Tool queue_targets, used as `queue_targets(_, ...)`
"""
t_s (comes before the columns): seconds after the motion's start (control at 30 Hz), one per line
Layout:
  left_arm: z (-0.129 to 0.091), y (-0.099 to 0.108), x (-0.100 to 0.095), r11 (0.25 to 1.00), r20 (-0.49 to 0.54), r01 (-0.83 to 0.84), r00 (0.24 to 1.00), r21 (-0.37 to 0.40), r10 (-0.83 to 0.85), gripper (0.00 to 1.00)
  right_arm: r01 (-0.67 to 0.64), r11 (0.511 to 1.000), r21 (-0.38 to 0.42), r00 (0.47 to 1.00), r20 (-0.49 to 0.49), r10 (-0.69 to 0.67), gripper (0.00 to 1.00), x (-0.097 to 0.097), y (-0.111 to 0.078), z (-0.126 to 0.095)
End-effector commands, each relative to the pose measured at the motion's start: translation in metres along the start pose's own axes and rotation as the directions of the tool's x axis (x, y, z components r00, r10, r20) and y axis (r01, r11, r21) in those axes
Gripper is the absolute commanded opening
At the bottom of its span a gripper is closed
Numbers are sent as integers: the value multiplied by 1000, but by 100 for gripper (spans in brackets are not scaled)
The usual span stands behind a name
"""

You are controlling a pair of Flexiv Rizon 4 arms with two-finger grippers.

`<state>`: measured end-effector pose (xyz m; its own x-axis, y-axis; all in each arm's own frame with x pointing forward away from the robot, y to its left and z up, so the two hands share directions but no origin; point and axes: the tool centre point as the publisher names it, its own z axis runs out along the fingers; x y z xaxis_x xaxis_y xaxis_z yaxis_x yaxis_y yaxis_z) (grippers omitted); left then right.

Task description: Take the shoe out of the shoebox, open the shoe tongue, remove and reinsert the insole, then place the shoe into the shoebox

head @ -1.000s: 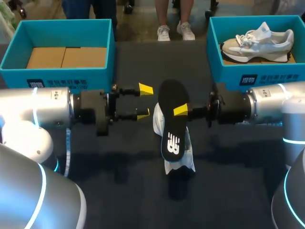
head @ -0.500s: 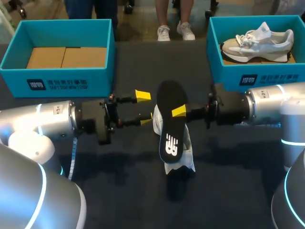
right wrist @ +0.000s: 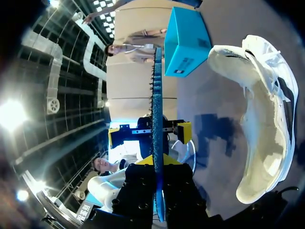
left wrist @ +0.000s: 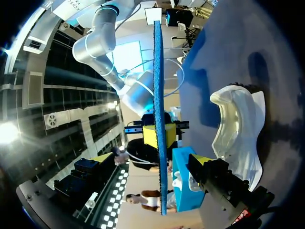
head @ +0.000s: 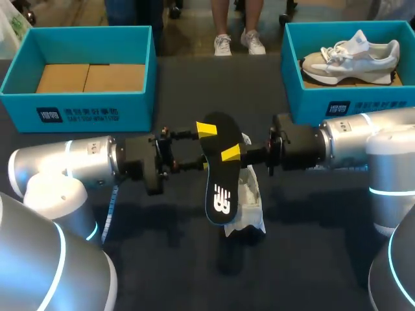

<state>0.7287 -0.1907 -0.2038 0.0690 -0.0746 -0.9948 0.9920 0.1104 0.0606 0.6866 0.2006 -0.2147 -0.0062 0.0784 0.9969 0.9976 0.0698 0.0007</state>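
Around the insole [head: 218, 178] now, left jaws

Glossy silver arms [head: 65, 165], cyan light rings [head: 386, 192], black wrists [head: 295, 146], yellow fingertips [head: 206, 129].

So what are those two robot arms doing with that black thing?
That is an insole. The right pincer is shut on it and holds it above the white shoe, which lies on the table. The left pincer is open, one tip on each side of the insole, not gripping it.
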Motion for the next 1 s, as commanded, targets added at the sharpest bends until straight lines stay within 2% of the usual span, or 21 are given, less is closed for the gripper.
queue_targets(0.03, 4, 2, 4, 1000, 10, 3, 1000, -5, -3, 100, -1, 1000, -2, 1000, 4, 1, 0, 0, -2, 3)
queue_targets(0.2, 6, 2, 10, 1000, 7, 6, 1000, -1, -6, 73, 3, 1000, -1, 1000, 9, -3, 0, 2, -4, 4)
queue_targets(0.27, 7, 1, 11, 1000, 5, 10, 1000, 4, -10, 58, 6, 1000, -4, 1000, 11, -6, 0, 2, -4, 5)
queue_targets(0.3, 8, 0, 11, 1000, 5, 10, 1000, 5, -10, 55, 8, 1000, -5, 1000, 10, -8, 0, 2, -4, 5)
queue_targets(0.6, 12, 1, 12, 1000, 6, 14, 1000, 5, -14, 39, 10, 1000, -4, 1000, 10, -10, 0, 2, -3, 6)
queue_targets(0.73, 11, -1, 14, 1000, 0, 16, 1000, 10, -16, 26, 10, 1000, -5, 1000, 9, -10, 0, 1, -3, 6)
queue_targets(1.0, 12, -3, 15, 1000, -6, 20, 1000, 18, -19, 14, 9, 1000, -1, 1000, 5, -9, 0, 0, -2, 6)
